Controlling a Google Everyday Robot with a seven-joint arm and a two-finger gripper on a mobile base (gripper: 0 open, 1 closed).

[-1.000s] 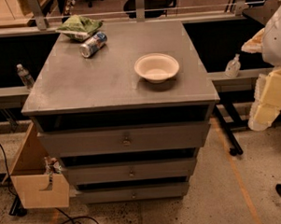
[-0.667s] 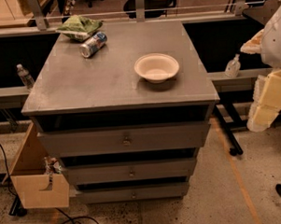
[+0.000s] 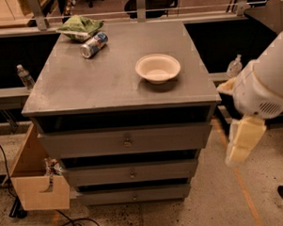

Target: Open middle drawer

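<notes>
The grey cabinet (image 3: 116, 78) has three shut drawers, each with a small brass knob. The middle drawer (image 3: 88, 175) is medium in size, with its knob (image 3: 132, 174) at centre. It sits below the tallest, widest top drawer (image 3: 77, 144) and above the slim bottom drawer (image 3: 103, 197). My white arm (image 3: 265, 83) comes in from the right. Its cream gripper (image 3: 240, 141) hangs down beside the cabinet's right side, a little above cabinet-top height, apart from every knob.
On the cabinet top are a white bowl (image 3: 158, 68), a can on its side (image 3: 94, 45) and a green bag (image 3: 80, 26). A cardboard box (image 3: 37, 183) stands at the cabinet's lower left, with cables on the floor. Bottles (image 3: 25, 76) stand on side ledges.
The arm and gripper have moved left and down, closer to the cabinet's right side. The drawers and the things on top have not moved.
</notes>
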